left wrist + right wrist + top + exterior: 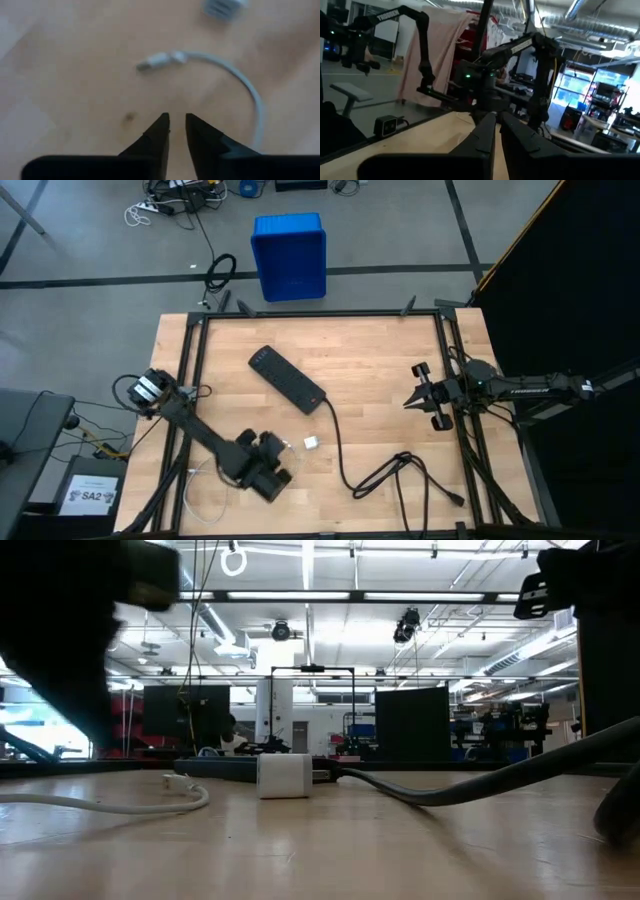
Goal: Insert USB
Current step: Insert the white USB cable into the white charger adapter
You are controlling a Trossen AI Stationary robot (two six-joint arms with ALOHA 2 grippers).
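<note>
The USB is a thin white cable; its plug end [150, 62] lies flat on the wooden table, and the cable [250, 95] curves away from it. In the low view the plug [180, 782] lies left of the small white charger block [284, 776], which stands on the table [311, 442]. My left gripper [177, 122] hovers just short of the plug with a narrow gap between its fingers, near the table's near edge [272, 472]. My right gripper [410, 401] waits shut above the right side of the table.
A long black power strip [287, 380] lies at the table's middle. Its thick black cord [345, 465] runs toward the near edge and coils at the near right [405, 472]. A blue crate [289, 256] stands on the floor beyond the far edge.
</note>
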